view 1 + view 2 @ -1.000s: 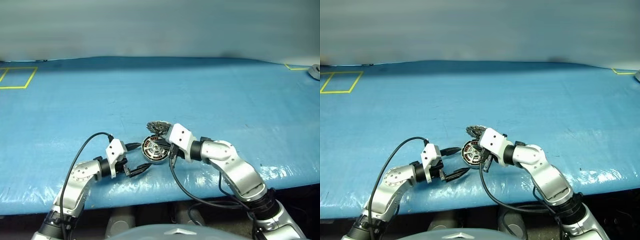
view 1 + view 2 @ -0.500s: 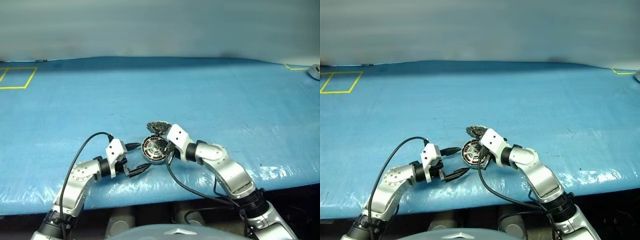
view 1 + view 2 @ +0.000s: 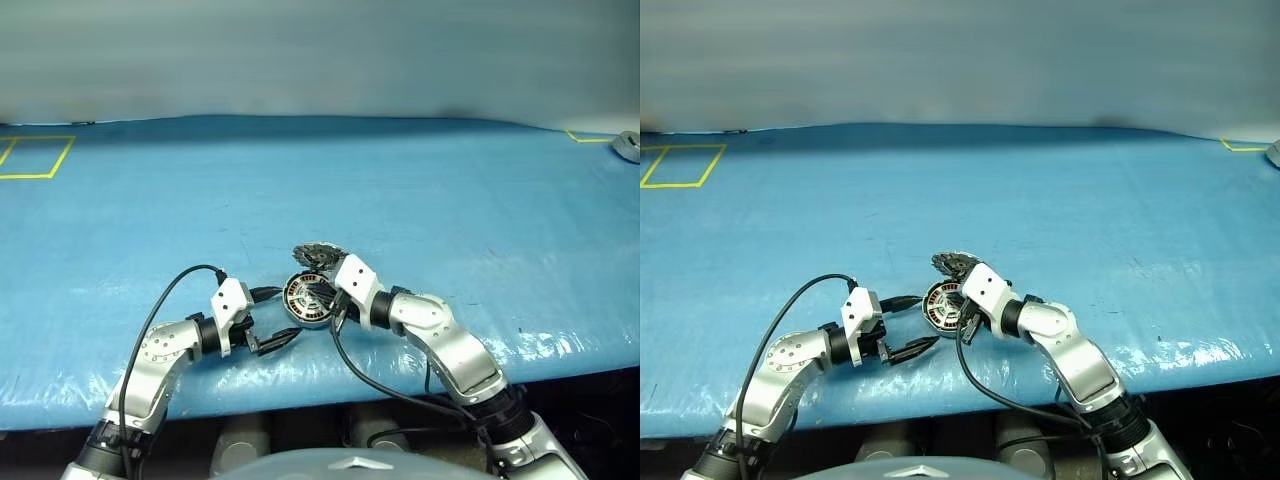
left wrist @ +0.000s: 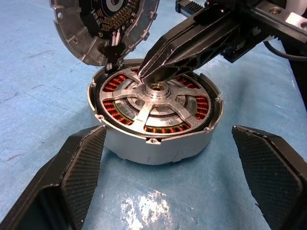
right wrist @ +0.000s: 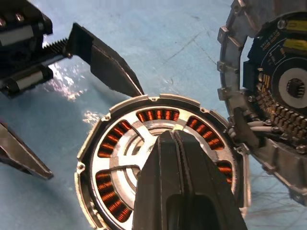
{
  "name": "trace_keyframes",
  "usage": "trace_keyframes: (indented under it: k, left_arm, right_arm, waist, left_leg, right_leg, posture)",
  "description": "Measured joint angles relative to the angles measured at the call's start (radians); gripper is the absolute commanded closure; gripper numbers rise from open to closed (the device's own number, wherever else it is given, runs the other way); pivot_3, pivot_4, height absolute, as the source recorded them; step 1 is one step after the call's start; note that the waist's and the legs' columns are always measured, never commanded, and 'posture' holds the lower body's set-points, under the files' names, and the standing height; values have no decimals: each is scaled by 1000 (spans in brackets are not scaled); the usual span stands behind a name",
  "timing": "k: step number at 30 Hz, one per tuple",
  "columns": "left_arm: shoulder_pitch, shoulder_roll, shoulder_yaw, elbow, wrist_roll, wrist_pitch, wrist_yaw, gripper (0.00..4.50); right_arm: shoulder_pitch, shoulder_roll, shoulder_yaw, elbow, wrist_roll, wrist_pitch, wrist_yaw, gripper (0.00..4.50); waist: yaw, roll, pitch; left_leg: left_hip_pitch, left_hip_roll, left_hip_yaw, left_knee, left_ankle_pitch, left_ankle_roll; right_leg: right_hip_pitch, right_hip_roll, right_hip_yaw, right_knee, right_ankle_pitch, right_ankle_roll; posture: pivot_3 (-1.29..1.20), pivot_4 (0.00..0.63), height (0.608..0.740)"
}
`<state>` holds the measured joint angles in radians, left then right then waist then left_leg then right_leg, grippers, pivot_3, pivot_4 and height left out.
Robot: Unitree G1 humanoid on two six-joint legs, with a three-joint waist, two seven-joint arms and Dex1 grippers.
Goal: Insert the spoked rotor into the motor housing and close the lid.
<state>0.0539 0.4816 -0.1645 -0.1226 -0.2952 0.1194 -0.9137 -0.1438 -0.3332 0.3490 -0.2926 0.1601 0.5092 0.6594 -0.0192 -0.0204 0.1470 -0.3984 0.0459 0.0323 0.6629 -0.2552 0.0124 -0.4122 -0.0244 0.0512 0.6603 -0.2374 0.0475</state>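
Note:
The motor housing [image 4: 158, 143] sits on the blue table near its front edge, copper windings showing inside. The spoked rotor [image 4: 168, 103] lies inside the housing, flat among the windings. The lid [image 4: 103, 26] stands tilted open at the housing's far edge, its dark inner face showing. My right gripper [image 5: 175, 136] is shut, with its tips resting on the rotor beside the hub. My left gripper [image 3: 274, 318] is open, a little short of the housing, with one finger [image 4: 79, 160] on each side of it, holding nothing.
A yellow tape square [image 3: 35, 155] marks the table's far left. A grey object [image 3: 628, 145] lies at the far right edge. The table's front edge [image 3: 330, 385] runs just below both arms. A black cable [image 3: 170, 290] loops over my left arm.
My right arm has sunk a little and rolled, bringing its shut fingertips down onto the rotor. The left gripper, housing and lid have not moved.

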Motion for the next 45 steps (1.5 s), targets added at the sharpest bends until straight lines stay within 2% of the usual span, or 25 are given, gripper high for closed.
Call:
trace_keyframes:
  k: [6, 11, 15, 20, 25, 32, 40, 45]
  left_arm:
    - [-7, -7, 2, 2, -4, -1, -3, 0]
    - [-9, -6, 24, 3, -18, -1, -3, 0]
    - [-18, -8, 33, 14, -19, -4, -1, 0]
    - [-41, -12, 39, 40, -19, -12, -1, 0]
    - [-66, -6, 39, 41, -30, -14, -26, 0]
    - [-85, 42, 81, 41, -63, 1, -69, 0]
    - [-42, 68, 105, 13, -79, 24, -73, 0]
    - [-30, 60, 99, 12, -77, 29, -65, 0]
  right_arm:
    - [23, -70, -83, -116, 69, 45, 17, 4472]
    - [131, -138, -197, -159, 92, 93, -14, 4472]
    - [178, -138, -259, -134, 61, 89, -102, 4472]
    - [133, -52, -305, -80, 23, 27, -221, 4472]
    - [20, 2, -273, -53, 26, -6, -220, 4472]
    - [-98, 5, -191, -42, 71, -10, -103, 4472]
    - [-127, -96, -102, -68, 104, 18, 63, 4472]
    - [-111, -137, -16, -72, 73, 23, 100, 4472]
  waist:
    - [6, 0, 0]
    - [5, 0, 1]
    - [2, 0, 1]
    - [-4, 0, 1]
    - [-5, 0, 1]
    - [-4, 0, 1]
    - [-4, 1, 1]
    - [-4, 1, 1]
  left_leg:
    - [-1, -1, 0, 0, 0, 0]
    - [-1, 0, 1, -1, 0, 0]
    - [-1, 0, 1, 0, 0, 0]
    - [-1, 0, 2, 0, 0, 0]
    - [-2, 0, 2, 0, 0, 0]
    - [-2, 0, 1, -1, 0, 0]
    - [-2, 0, 0, -1, 0, 0]
    - [-2, 0, 1, -1, 0, 0]
  right_leg:
    - [-1, -1, 0, -1, 0, 0]
    - [-1, 0, -1, 0, 0, -1]
    - [-1, 0, 0, 0, -2, 2]
    - [-1, 0, 1, 0, -2, 3]
    - [-2, 1, 1, 0, 1, 0]
    - [-2, 1, -1, 0, 1, -1]
    - [-2, 0, -1, 0, 1, -2]
    - [-1, 0, -1, 0, 0, -2]
  posture:
    - [0, 150, 740]
    - [0, 150, 740]
    - [0, 150, 740]
    - [0, 150, 740]
    - [0, 150, 740]
    - [0, 150, 740]
    - [0, 150, 740]
    - [0, 150, 740]
